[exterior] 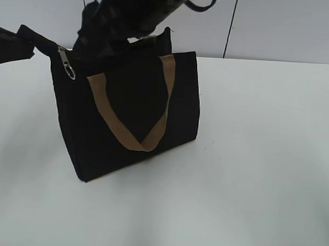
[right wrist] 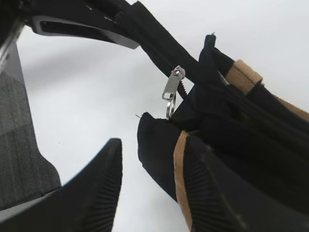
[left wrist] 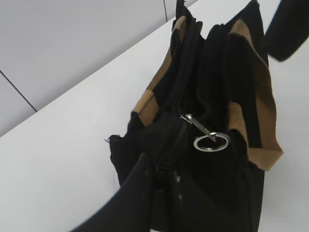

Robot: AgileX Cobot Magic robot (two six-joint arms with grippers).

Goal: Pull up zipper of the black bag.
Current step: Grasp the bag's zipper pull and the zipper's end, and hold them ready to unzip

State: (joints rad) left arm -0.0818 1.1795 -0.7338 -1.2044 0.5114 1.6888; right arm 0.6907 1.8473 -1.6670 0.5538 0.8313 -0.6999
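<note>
While a boxy black fabric tote bag [exterior: 129, 113] with tan-brown webbing strap handles [exterior: 133, 113] stands upright on the white table [exterior: 262, 161], toward its far left edge, two black robot arms close in on its top. From the left edge of the exterior view, the left gripper [exterior: 26, 43] pinches the protruding end of the thin black zipper line [left wrist: 179, 140] at the bag's left corner, its jaws pressed together on the fabric tail. Just beside that grip, the small silvery metal pull [exterior: 66, 63] with its ring hangs free against the bag's side, touched by neither gripper. Reaching down from above, the right gripper [right wrist: 154, 193] sits at the bag's top edge with its ribbed black fingers [right wrist: 96, 193] spread apart; one finger lies against a tan strap in the right wrist view, and white table shows in the gap between them. Behind the table runs a pale grey panelled wall [exterior: 280, 24].
</note>
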